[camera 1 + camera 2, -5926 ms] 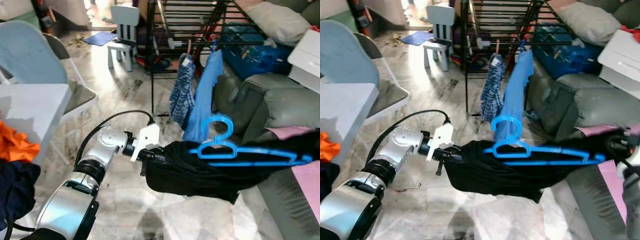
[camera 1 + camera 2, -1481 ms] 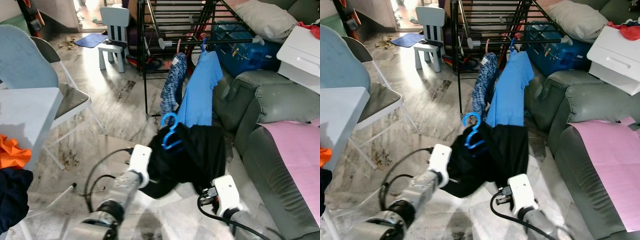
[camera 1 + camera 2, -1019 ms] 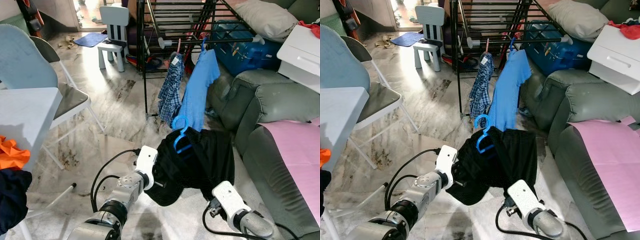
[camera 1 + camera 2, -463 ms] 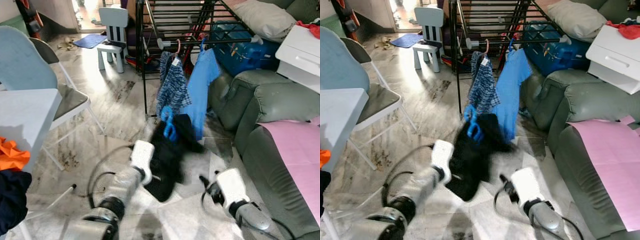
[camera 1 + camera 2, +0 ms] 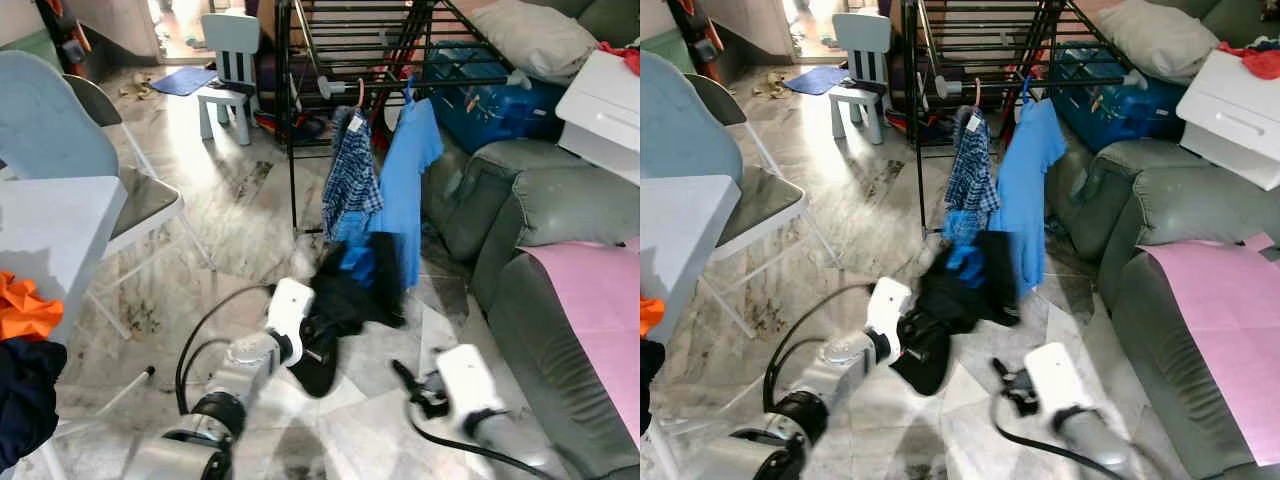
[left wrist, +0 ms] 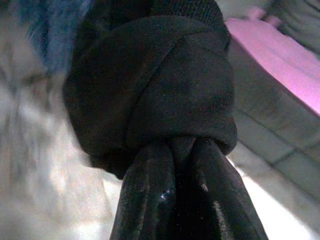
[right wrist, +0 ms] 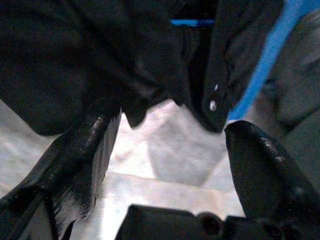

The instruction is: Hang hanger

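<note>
A black garment (image 5: 345, 300) hangs bunched over a blue hanger (image 5: 357, 262) just in front of the drying rack (image 5: 380, 60). My left gripper (image 5: 318, 345) reaches out from the lower left and is shut on a fold of this garment (image 6: 150, 85). My right gripper (image 5: 405, 378) sits low on the right, open, a little short of the cloth (image 7: 75, 60), with only floor between its fingers (image 7: 90, 145). Most of the hanger is blurred and partly wrapped in the cloth.
A plaid garment (image 5: 350, 175) and a blue shirt (image 5: 410, 170) hang on the rack. A grey sofa (image 5: 540, 210) with a pink cloth (image 5: 600, 320) stands right. On the left are a folding chair (image 5: 90, 150) and a white table (image 5: 60, 220) with clothes.
The garment was stretched between both grippers; now the right gripper has let go and dropped back. The garment and hanger have swung down toward the rack in the left gripper.
</note>
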